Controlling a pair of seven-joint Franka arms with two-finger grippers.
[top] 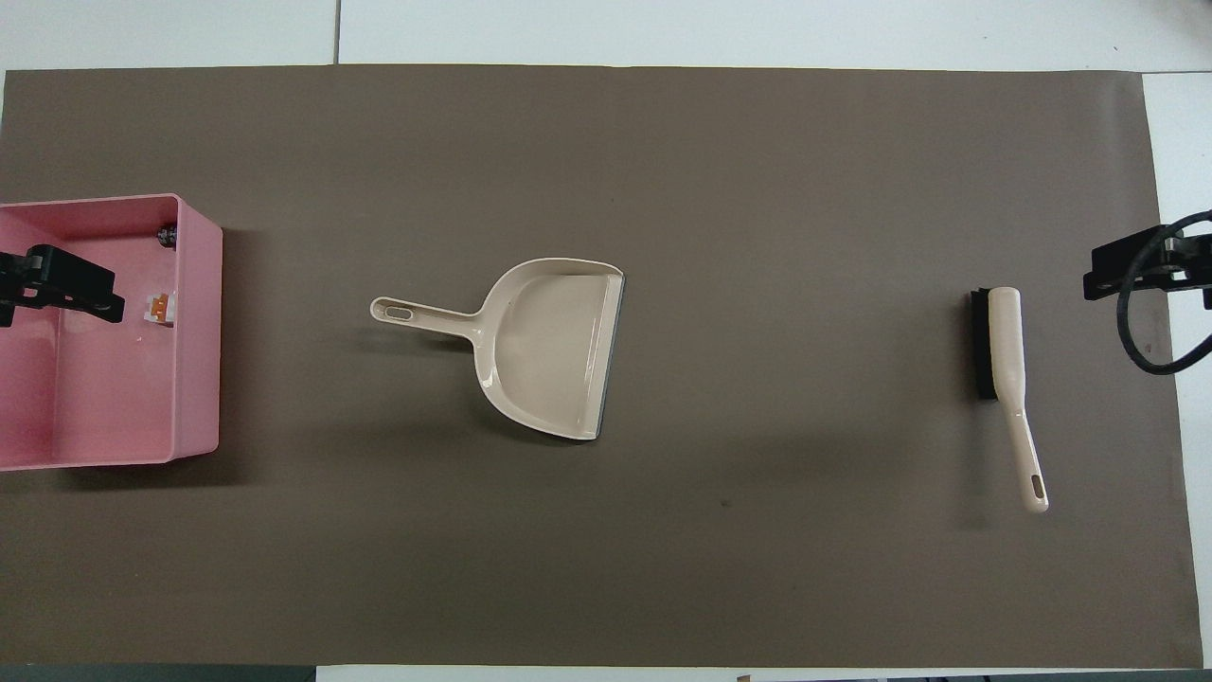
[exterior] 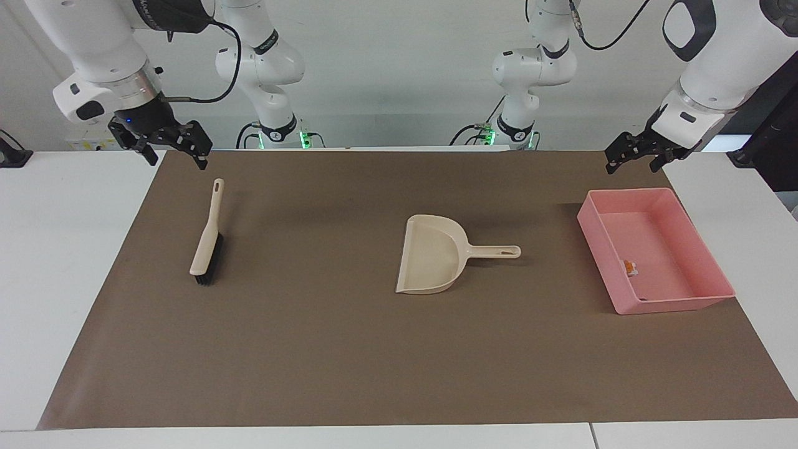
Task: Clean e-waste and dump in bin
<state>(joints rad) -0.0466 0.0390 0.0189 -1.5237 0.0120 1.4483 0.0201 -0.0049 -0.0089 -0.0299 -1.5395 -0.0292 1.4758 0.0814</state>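
The pink bin (exterior: pixel 598 240) stands at the left arm's end of the brown mat, and it also shows in the overhead view (top: pixel 201 360). In it lies a small white bit of e-waste with an orange mark (exterior: pixel 631 269) (top: pixel 158 308). A small dark bit (top: pixel 168 233) lies in the bin's corner farthest from the robots. My left gripper (exterior: pixel 633 166) (top: pixel 57 284) is open and empty, raised above the bin. My right gripper (exterior: pixel 176 159) (top: pixel 1136 270) is open and empty, hovering over the mat's edge by the brush's head.
A beige dustpan (exterior: pixel 433 254) (top: pixel 549 346) lies mid-mat, its handle pointing toward the bin. A beige brush with black bristles (exterior: pixel 207 240) (top: pixel 1006 365) lies at the right arm's end. White table (exterior: pixel 62 249) surrounds the brown mat (exterior: pixel 312 349).
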